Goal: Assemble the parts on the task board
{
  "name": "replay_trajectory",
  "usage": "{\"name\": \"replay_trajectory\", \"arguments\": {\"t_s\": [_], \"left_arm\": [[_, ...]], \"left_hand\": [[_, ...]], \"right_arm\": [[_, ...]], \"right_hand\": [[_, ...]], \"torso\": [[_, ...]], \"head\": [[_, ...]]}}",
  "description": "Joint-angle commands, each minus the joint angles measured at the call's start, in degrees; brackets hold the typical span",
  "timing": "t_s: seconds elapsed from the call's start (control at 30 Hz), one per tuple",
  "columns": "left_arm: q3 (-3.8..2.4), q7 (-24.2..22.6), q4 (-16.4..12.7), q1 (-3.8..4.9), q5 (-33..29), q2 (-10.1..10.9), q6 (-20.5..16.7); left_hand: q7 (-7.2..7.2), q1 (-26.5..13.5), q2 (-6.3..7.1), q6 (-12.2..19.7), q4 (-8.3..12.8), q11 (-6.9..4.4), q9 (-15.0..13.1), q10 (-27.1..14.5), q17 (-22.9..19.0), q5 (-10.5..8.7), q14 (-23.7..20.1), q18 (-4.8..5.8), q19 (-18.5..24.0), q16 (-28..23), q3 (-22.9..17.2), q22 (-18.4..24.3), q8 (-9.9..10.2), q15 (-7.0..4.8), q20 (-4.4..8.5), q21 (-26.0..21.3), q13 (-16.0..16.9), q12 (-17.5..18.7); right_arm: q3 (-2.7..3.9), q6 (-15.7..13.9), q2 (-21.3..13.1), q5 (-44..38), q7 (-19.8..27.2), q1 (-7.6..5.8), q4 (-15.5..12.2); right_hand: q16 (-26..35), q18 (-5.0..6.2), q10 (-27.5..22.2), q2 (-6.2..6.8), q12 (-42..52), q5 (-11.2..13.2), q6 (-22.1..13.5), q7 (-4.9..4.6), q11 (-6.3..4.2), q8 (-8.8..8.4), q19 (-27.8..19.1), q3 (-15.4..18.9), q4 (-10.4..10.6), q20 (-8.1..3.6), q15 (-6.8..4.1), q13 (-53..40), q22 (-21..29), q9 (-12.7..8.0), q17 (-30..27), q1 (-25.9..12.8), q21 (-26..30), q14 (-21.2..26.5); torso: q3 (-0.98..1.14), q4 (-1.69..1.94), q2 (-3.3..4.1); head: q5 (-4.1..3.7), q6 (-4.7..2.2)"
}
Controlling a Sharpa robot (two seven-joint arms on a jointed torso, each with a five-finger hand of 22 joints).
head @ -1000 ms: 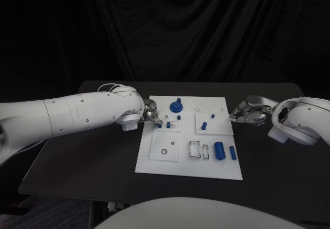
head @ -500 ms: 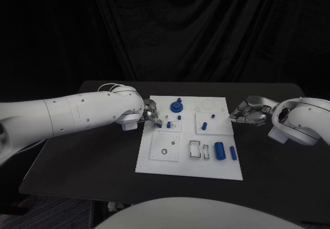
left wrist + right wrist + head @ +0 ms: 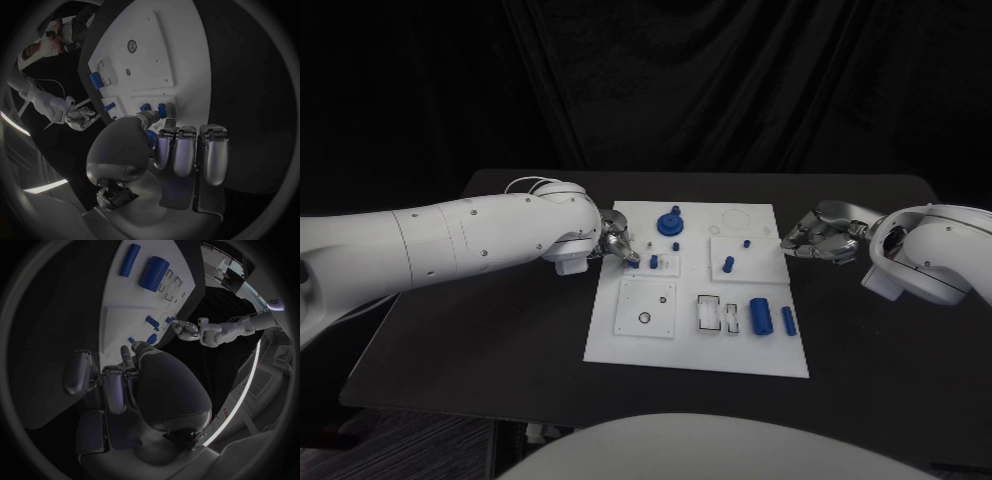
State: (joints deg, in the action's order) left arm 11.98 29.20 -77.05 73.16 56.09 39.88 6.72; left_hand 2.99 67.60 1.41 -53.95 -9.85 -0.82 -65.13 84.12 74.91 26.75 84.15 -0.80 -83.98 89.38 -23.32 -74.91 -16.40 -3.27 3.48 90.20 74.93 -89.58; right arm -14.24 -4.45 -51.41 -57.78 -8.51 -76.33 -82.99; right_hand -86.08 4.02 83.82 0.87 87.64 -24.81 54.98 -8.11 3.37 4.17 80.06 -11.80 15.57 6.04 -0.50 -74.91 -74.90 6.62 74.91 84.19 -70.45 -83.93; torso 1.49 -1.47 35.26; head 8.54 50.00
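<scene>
While the white task board [image 3: 697,340] lies in the middle of the black table [image 3: 473,330], the left hand [image 3: 619,244] sits at the board's left edge, toward its far half. Its fingertips [image 3: 164,111] reach onto the small raised plate there, beside two short blue pegs [image 3: 653,261] that stand upright in it. In the left wrist view a small blue part [image 3: 150,135] shows between the thumb and the fingers, so the hand appears to pinch it, though the part is mostly hidden and its shape cannot be told.

The right hand [image 3: 819,238] hovers just off the board's right edge, level with the far half, apart from the board. Its fingers are curled inward; the right wrist view shows a little blue piece [image 3: 124,349] at the tip of the thumb, yet whether the hand grasps it or it merely stands on the board behind cannot be told.

On the board, a blue knob-shaped part [image 3: 671,223] stands near the far edge, left of centre, with a small blue peg [image 3: 675,246] just nearer than it. Right of these, a square plate carries a slim blue pin [image 3: 728,264] and a tiny blue stub [image 3: 746,243]. In the near right area a thick blue cylinder [image 3: 760,315] lies flat, with a thinner blue rod [image 3: 789,320] to its right and two open rectangular slots [image 3: 710,313] to its left. A square plate with a dark ring [image 3: 643,318] sits at the near left.
</scene>
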Motion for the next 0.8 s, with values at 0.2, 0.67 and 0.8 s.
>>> {"name": "replay_trajectory", "arguments": {"t_s": [0.2, 0.67, 0.8], "left_arm": [[0.11, -0.67, -0.75, -0.45, -0.27, -0.03, 2.15], [0.11, -1.65, -0.56, -0.70, -0.27, -0.08, 1.48], [0.11, -1.99, -0.46, -0.74, -0.27, 0.03, 1.00]], "left_hand": [[-0.13, -0.27, -0.16, -0.06, 0.62, -0.13, -0.18, 4.99, 13.02, -2.49, 5.04, 0.80, -6.02, -0.29, -0.89, -15.09, 0.31, -0.27, 0.33, -0.20, 14.35, 0.35], [-0.16, -2.18, -0.94, -0.45, 0.83, -0.10, -0.37, 5.00, 13.09, -9.90, 5.07, 0.80, -6.02, -0.26, -0.79, -15.09, 0.48, -0.14, 0.23, -0.20, 14.36, 0.33], [-0.16, -1.72, -0.79, -0.18, 1.72, -0.12, -0.78, 4.96, 13.02, -5.77, 5.04, 0.80, -6.02, -0.29, -1.83, -15.09, 0.36, -0.25, 0.30, -0.20, 14.33, 0.37]], "right_arm": [[0.04, 0.35, 0.00, -0.26, -0.69, 0.20, 0.00], [0.04, 0.36, 0.00, -0.26, -0.71, 0.23, -0.01], [0.04, 0.36, -0.04, -0.26, -0.72, 0.23, 0.00]], "right_hand": [[0.24, 0.72, 1.58, -0.04, -0.29, -0.26, 0.39, -0.07, 0.23, 0.09, -0.39, -0.31, -0.01, -0.15, 0.20, -10.57, -8.70, 0.05, 9.22, 0.69, 0.29, -3.52], [0.24, 0.72, 1.57, -0.06, -0.29, -0.27, 0.46, -0.06, 0.22, 0.11, -0.40, -0.39, -0.04, -0.16, 0.19, -10.57, -8.70, 0.07, 9.22, 0.71, 0.32, -3.51], [0.24, 0.72, 1.57, -0.06, -0.29, -0.27, 0.46, -0.06, 0.22, 0.11, -0.40, -0.39, -0.04, -0.16, 0.19, -10.57, -8.70, 0.07, 9.22, 0.71, 0.32, -3.51]], "torso": [[0.01, 0.01, -0.01], [0.02, 0.01, -0.01], [0.03, 0.01, -0.01]], "head": [[0.08, 0.00], [0.07, 0.00], [0.11, 0.00]]}}
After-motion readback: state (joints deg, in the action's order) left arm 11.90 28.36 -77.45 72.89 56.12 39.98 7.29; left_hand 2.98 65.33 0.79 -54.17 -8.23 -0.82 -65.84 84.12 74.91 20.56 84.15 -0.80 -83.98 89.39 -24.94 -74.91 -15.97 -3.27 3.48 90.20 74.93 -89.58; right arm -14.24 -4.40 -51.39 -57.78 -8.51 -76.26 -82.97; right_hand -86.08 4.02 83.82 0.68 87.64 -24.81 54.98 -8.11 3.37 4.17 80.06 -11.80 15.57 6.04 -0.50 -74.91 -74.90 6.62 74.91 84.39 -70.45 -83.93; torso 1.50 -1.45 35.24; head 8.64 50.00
